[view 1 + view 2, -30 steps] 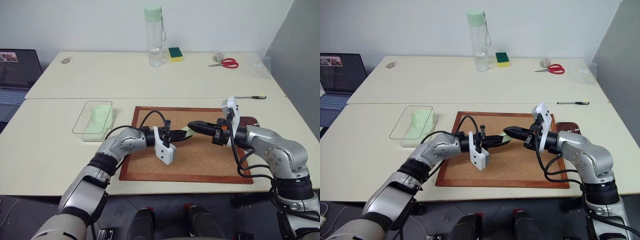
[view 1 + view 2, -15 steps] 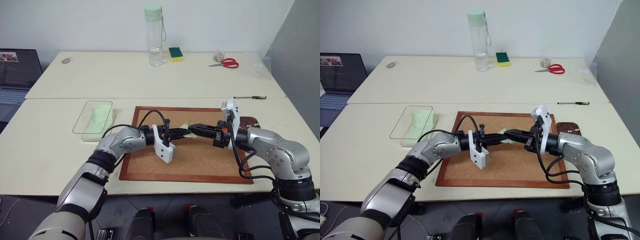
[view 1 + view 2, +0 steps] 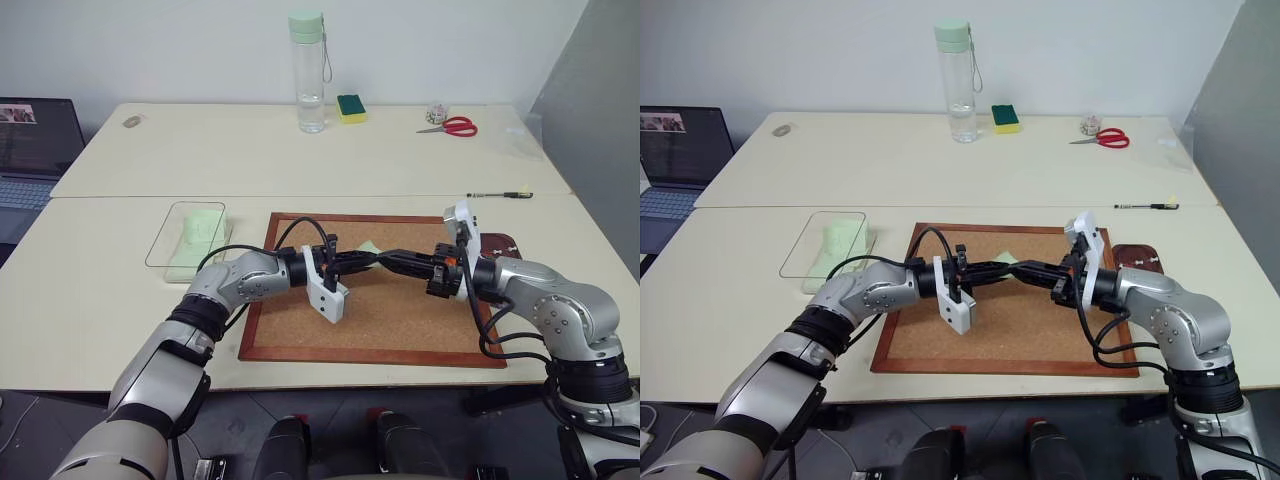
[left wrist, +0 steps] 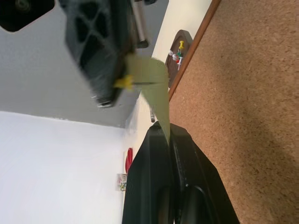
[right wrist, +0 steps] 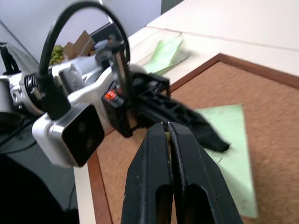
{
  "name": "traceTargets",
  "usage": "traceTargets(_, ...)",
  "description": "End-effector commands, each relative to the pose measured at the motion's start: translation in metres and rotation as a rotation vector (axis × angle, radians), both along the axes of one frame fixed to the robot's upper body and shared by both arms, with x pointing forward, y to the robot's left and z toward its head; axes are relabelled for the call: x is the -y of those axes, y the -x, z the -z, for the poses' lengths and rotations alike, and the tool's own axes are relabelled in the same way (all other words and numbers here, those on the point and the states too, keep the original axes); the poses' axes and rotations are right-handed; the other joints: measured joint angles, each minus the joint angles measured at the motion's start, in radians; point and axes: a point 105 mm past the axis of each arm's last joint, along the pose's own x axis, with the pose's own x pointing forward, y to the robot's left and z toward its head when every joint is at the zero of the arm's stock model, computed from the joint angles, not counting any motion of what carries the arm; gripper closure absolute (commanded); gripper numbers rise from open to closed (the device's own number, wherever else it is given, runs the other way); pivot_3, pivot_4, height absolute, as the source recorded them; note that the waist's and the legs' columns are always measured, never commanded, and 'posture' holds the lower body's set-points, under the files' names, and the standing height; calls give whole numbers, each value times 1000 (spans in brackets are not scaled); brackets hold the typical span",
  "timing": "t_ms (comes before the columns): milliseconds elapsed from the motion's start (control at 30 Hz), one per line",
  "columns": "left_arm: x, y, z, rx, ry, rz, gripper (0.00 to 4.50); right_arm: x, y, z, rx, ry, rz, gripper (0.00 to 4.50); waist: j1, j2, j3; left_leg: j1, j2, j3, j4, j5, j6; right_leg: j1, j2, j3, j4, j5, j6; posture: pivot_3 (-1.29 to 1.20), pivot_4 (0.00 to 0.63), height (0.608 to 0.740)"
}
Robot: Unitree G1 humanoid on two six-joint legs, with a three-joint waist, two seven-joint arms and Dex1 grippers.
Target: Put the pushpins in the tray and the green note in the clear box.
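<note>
The green note hangs just above the corkboard, one edge pinched in my shut left gripper. My right gripper meets it tip to tip from the other side, shut on a yellow pushpin that sits at the note's face. In the right wrist view the right gripper is closed just in front of the left gripper's black fingers. The brown tray lies at the board's right edge, and pushpins lie in it. The clear box stands left of the board.
Pale green paper lies in the clear box. At the back of the table are a tall clear bottle, a green-and-yellow sponge and red scissors. A pen lies right of centre, a laptop far left.
My left wrist has rolled a little, turning the note so its free corner stands up behind the fingertips. The two grippers' tips have come together; both hands are otherwise almost where they were.
</note>
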Motion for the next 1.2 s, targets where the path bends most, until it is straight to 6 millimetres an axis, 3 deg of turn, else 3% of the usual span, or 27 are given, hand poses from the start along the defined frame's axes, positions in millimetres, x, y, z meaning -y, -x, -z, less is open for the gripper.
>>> traceTargets(33, 0, 1, -5, -22, 41, -6, 4463, 8, -1, -30, 45, -108, 40, 4500, 0, 0, 0, 0, 0, 0, 0, 0, 0, 0, 0, 0, 0, 0, 0, 0, 150, 740)
traceTargets(167, 2, 2, -5, -90, 100, -29, 4463, 27, -8, -40, 30, -184, 145, 4500, 0, 0, 0, 0, 1, 0, 0, 0, 0, 0, 0, 0, 0, 0, 0, 0, 150, 740)
traceTargets(300, 10, 4, -11, -299, 232, -59, 4463, 51, -23, -37, 67, -163, 330, 4500, 0, 0, 0, 0, 1, 0, 0, 0, 0, 0, -1, 0, 1, 0, 0, 0, 150, 740)
traceTargets(533, 33, 24, -21, -883, 373, -10, 4463, 107, -52, -1, 116, -3, 755, 4500, -3, 0, 0, 0, 1, 0, 0, 0, 0, 0, 0, 0, 1, 0, 0, 0, 150, 740)
traceTargets(600, 38, 30, -25, -977, 383, 3, 4463, 124, -57, 12, 118, 59, 864, 4500, -5, 0, 0, 0, 1, 0, 0, 0, 0, 0, 0, 0, 1, 0, 0, 0, 150, 740)
traceTargets(867, 42, 30, -22, -1027, 367, -66, 4463, 148, -68, 38, 147, 212, 983, 4500, -18, 1, 0, 3, -2, 1, 0, 0, 0, 1, 2, 3, 1, 0, 0, 0, 150, 740)
traceTargets(1100, 41, 30, -21, -1026, 378, -91, 4463, 163, -77, 47, 110, 233, 1053, 4500, -20, 1, 0, 3, -2, 2, 0, 0, 0, 1, 1, 4, 1, 0, 0, 0, 150, 740)
traceTargets(1200, 39, 29, -20, -1025, 381, -103, 4500, 167, -80, 48, 108, 237, 1061, 3910, -19, 1, 0, 3, -1, 2, 0, 0, 0, 1, 1, 4, 1, 0, 0, 0, 150, 740)
